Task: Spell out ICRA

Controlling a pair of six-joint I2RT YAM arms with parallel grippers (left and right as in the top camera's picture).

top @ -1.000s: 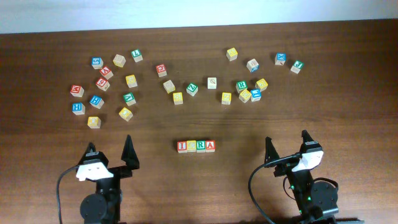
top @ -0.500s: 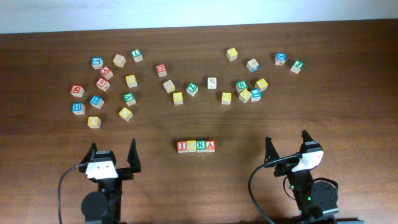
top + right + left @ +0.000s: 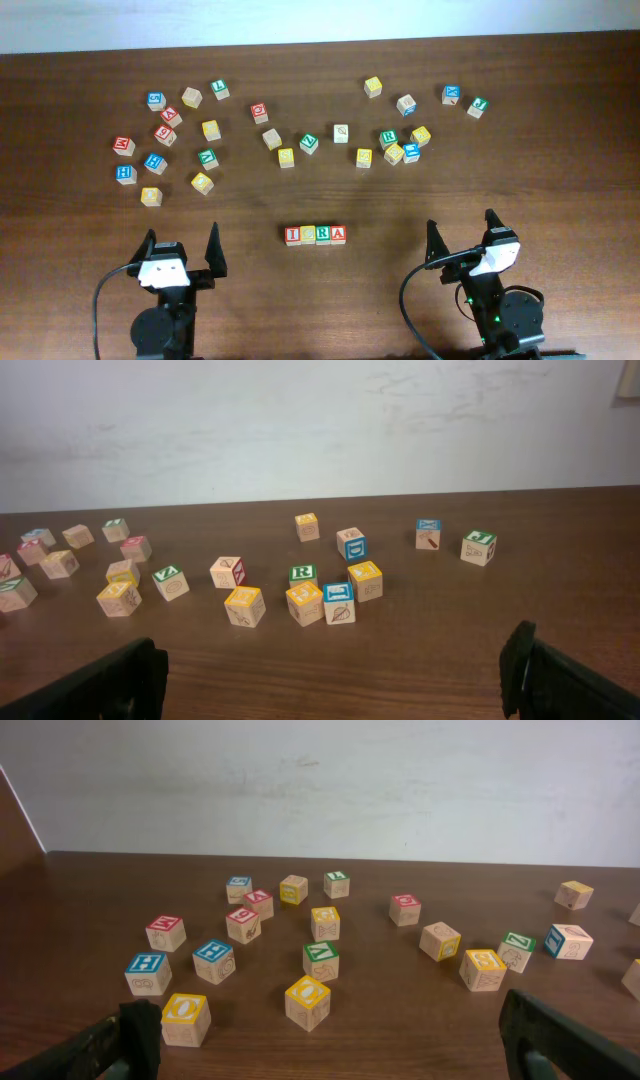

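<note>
Dark table [image 3: 560, 190]: ICRA row [image 3: 316, 235] centred, well apart from scattered cubes [image 3: 309, 143] behind.

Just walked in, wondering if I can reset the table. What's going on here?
Nothing is being handled. The left end effector and right end effector sit open and empty at the near edge. Four letter blocks stand in a row in the middle, apparently spelling ICRA, though the second letter is hard to read. The other blocks lie scattered farther back.
</note>
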